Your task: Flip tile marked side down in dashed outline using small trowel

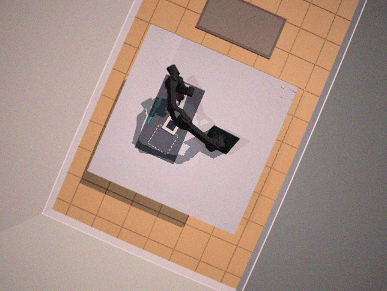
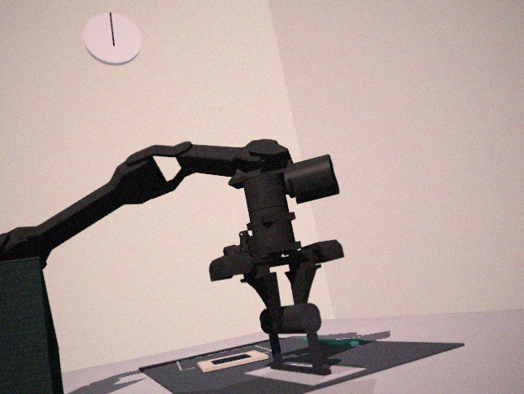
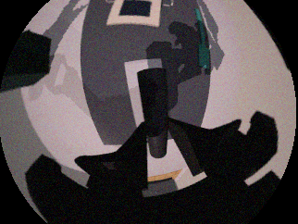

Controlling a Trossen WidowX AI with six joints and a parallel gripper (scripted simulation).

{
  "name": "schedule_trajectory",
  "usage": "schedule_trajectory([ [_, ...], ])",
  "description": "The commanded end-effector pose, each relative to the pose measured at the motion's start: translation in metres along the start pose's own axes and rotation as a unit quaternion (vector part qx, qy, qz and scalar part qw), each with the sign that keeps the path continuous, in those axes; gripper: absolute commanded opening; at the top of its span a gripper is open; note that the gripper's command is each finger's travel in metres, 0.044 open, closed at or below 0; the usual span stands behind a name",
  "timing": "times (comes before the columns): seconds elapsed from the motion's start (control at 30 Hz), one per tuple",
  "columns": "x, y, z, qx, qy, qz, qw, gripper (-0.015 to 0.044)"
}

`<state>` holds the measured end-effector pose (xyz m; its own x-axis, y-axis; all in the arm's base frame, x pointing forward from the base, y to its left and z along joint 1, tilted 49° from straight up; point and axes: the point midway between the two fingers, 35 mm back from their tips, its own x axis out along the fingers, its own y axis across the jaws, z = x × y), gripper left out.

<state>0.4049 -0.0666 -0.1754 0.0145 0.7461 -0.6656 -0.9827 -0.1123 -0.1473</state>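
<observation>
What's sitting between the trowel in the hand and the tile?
Nothing but a strip of dark mat. In the exterior view, the trowel held by the hand stands beside the tile, apart from it.

Arm (image 2: 127, 181): you see matte black angular links, one with a triangular cut-out.
Wrist (image 2: 271, 203): your stacked black cylinders, a stubby drum off one side.
Base (image 1: 223, 139): your dark green-black square block.
Fingers (image 2: 303, 283): two black tapered prongs.
</observation>
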Motion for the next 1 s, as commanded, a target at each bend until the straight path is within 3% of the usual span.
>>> schedule_trajectory([
  [0.0,0.0033,0.0016,-0.0007,-0.073,-0.001,0.003,0.997,0.013],
  [0.67,0.0032,0.0017,-0.0004,-0.361,-0.003,0.002,0.932,0.013],
  [0.93,0.0032,0.0017,-0.0004,-0.371,-0.003,0.002,0.929,0.013],
  [0.97,0.0032,0.0017,-0.0004,-0.371,-0.003,0.002,0.929,0.0156],
])
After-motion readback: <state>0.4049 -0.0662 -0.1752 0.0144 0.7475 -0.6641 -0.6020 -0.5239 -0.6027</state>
